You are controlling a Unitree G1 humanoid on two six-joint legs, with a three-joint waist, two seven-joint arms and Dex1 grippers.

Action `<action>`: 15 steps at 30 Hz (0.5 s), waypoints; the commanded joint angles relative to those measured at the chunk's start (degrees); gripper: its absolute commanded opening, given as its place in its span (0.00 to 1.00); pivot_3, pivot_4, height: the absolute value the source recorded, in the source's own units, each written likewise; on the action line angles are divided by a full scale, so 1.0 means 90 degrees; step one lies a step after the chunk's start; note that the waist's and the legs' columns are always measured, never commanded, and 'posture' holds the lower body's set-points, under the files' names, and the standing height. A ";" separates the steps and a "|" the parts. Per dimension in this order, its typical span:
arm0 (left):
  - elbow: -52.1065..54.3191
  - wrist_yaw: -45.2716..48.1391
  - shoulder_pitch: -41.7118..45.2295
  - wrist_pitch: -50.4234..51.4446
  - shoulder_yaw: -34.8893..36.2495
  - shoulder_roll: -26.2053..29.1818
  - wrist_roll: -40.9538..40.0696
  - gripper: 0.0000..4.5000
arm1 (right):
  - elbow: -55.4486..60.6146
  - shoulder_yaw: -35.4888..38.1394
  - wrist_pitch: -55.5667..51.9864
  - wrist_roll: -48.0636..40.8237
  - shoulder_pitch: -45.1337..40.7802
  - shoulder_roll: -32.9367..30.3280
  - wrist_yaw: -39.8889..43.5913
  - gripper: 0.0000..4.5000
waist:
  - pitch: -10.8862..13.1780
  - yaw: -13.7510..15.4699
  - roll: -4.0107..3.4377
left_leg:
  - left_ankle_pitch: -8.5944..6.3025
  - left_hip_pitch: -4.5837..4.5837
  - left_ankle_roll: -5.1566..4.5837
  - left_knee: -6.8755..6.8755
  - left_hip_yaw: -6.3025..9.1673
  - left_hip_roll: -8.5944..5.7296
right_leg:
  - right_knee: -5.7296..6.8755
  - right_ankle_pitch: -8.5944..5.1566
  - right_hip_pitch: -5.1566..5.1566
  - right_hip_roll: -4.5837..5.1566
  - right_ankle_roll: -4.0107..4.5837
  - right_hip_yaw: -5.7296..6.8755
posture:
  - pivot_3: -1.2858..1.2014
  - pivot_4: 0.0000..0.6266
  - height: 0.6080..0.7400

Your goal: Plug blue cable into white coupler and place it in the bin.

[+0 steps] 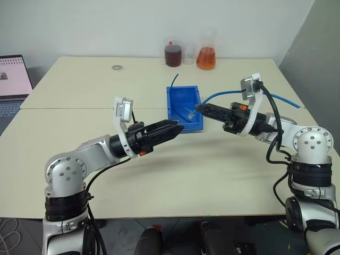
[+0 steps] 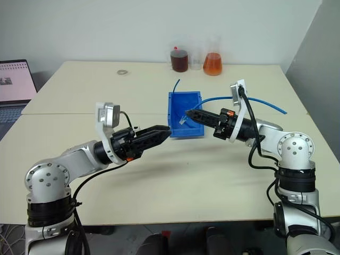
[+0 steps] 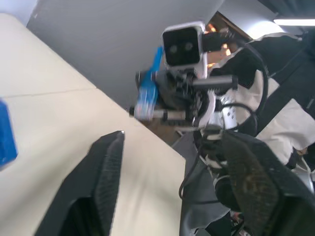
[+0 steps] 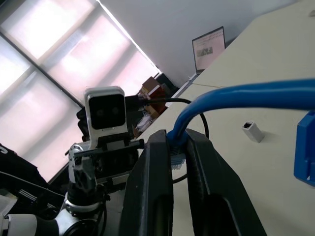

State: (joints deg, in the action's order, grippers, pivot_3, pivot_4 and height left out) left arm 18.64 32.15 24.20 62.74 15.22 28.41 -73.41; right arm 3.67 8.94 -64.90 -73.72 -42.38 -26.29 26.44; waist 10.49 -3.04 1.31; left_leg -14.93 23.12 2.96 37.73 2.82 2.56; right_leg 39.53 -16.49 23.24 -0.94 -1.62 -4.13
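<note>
The white coupler [image 4: 252, 132] lies loose on the cream surface [image 1: 212, 170], socket end not joined to anything, near the outer wall of the blue bin [image 1: 171, 106] and out past the tips of the right tool [image 1: 200, 109]. The blue cable [image 1: 223, 94] is apart from it. Its plug end is clamped between the right tool's fingers and pokes out over the bin, while its length trails back across the surface to the robot's right. Cable and right tool point level toward the robot's left, facing the left tool [image 1: 175, 127], which points back at them just short of the bin's front corner. The left tool's fingers [image 3: 110, 167] stand wide apart and hold nothing. Judged from here, the coupler sits on the left tool's side, so that arm looks better placed to pick it up for mating.
</note>
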 commanded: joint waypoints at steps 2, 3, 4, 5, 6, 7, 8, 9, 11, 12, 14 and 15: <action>0.0579 -0.0315 -0.0439 -0.0848 0.0232 0.0358 0.0944 0.98 | -0.0036 0.0124 0.0196 0.0261 -0.0283 -0.0091 0.0269 0.02 | 0.0001 0.0003 -0.0002 | 0.0000 0.0001 0.0000 -0.0001 0.0000 0.0000 | -0.0003 0.0000 0.0000 0.0000 0.0000 -0.0001 | 0.52 0.24 1.00; 0.0621 -0.0400 -0.0587 -0.1047 0.0220 0.0374 0.1213 0.98 | -0.0065 0.0126 0.0213 0.0302 -0.0315 -0.0089 0.0308 0.02 | 0.0003 0.0001 -0.0004 | 0.0000 0.0000 0.0000 -0.0002 -0.0002 -0.0001 | -0.0004 0.0000 0.0000 0.0000 0.0000 -0.0003 | 0.52 0.24 1.00; 0.0660 -0.0521 -0.0744 -0.1298 0.0141 0.0385 0.1605 0.98 | -0.0080 0.0118 0.0225 0.0351 -0.0333 -0.0085 0.0361 0.02 | 0.0003 0.0003 -0.0005 | 0.0000 0.0000 0.0000 -0.0002 -0.0003 -0.0001 | -0.0006 0.0000 0.0000 0.0001 0.0000 -0.0004 | 0.52 0.24 1.00; 0.0715 -0.0605 -0.0900 -0.1569 0.0003 0.0434 0.2054 0.98 | -0.0065 0.0112 0.0224 0.0382 -0.0332 -0.0080 0.0404 0.02 | 0.0003 0.0003 -0.0005 | 0.0000 -0.0001 0.0000 -0.0004 -0.0003 -0.0001 | -0.0008 0.0000 0.0000 0.0001 0.0000 -0.0003 | 0.52 0.24 1.00; 0.0774 -0.0708 -0.1034 -0.1768 -0.0075 0.0409 0.2360 0.98 | -0.0053 0.0093 0.0227 0.0423 -0.0339 -0.0079 0.0457 0.02 | 0.0003 0.0006 -0.0006 | 0.0000 -0.0001 0.0000 -0.0006 -0.0004 -0.0001 | -0.0008 0.0000 0.0000 0.0001 0.0001 -0.0004 | 0.52 0.24 1.00; 0.0827 -0.0850 -0.1145 -0.1977 -0.0158 0.0373 0.2699 0.98 | -0.0031 0.0081 0.0225 0.0447 -0.0339 -0.0077 0.0493 0.02 | 0.0005 0.0011 -0.0008 | 0.0000 -0.0001 0.0000 -0.0008 -0.0003 0.0000 | -0.0012 0.0001 0.0000 0.0001 0.0001 -0.0003 | 0.52 0.24 1.00; 0.0807 -0.1091 -0.1206 -0.2180 -0.0262 0.0329 0.3106 0.98 | -0.0021 0.0075 0.0223 0.0469 -0.0346 -0.0073 0.0527 0.02 | 0.0006 0.0022 -0.0008 | 0.0000 0.0000 0.0000 -0.0011 -0.0003 0.0000 | -0.0013 0.0001 0.0000 0.0001 0.0001 -0.0003 | 0.52 0.24 1.00; 0.0685 -0.1483 -0.1220 -0.2311 -0.0323 0.0216 0.3501 0.98 | -0.0027 0.0061 0.0231 0.0511 -0.0371 -0.0058 0.0562 0.02 | 0.0006 0.0032 -0.0007 | 0.0000 0.0001 0.0000 -0.0012 -0.0003 0.0000 | -0.0015 0.0001 0.0000 0.0001 0.0001 -0.0003 | 0.52 0.24 1.00; 0.0449 -0.2076 -0.1215 -0.2545 -0.0505 0.0061 0.4242 0.98 | -0.0061 0.0033 0.0253 0.0602 -0.0435 -0.0010 0.0620 0.02 | 0.0006 0.0062 -0.0007 | 0.0000 0.0002 0.0000 -0.0012 -0.0002 -0.0001 | -0.0019 0.0001 0.0000 0.0002 0.0001 -0.0003 | 0.52 0.24 1.00; 0.0321 -0.2307 -0.1197 -0.2664 -0.0643 0.0024 0.4636 0.98 | -0.0083 0.0022 0.0262 0.0642 -0.0467 0.0020 0.0647 0.02 | 0.0006 0.0084 -0.0007 | 0.0000 0.0003 0.0000 -0.0012 -0.0003 -0.0001 | -0.0020 0.0001 0.0000 0.0003 0.0000 -0.0003 | 0.52 0.24 1.00; 0.0030 -0.2647 -0.1092 -0.2882 -0.0872 -0.0154 0.5195 0.98 | -0.0120 -0.0021 0.0295 0.0732 -0.0515 0.0085 0.0705 0.02 | 0.0006 0.0117 -0.0008 | 0.0000 0.0006 0.0000 -0.0012 -0.0002 -0.0001 | -0.0023 0.0002 0.0000 0.0003 0.0000 -0.0002 | 0.52 0.24 1.00; -0.0096 -0.2745 -0.1022 -0.2989 -0.0972 -0.0228 0.5407 0.98 | -0.0133 -0.0036 0.0306 0.0771 -0.0530 0.0109 0.0731 0.02 | 0.0006 0.0121 -0.0008 | 0.0000 0.0005 0.0000 -0.0012 -0.0003 -0.0003 | -0.0023 0.0002 0.0000 0.0003 0.0000 -0.0003 | 0.52 0.24 1.00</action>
State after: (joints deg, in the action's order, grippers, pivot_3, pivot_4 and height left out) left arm 18.58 9.89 13.63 38.74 8.21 27.13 -29.28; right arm 1.90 8.49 -63.23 -67.23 -45.51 -25.56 31.68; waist 10.54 -1.95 1.23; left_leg -14.93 23.18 2.96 37.63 2.80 2.55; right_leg 39.32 -16.47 23.24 -0.92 -1.63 -4.14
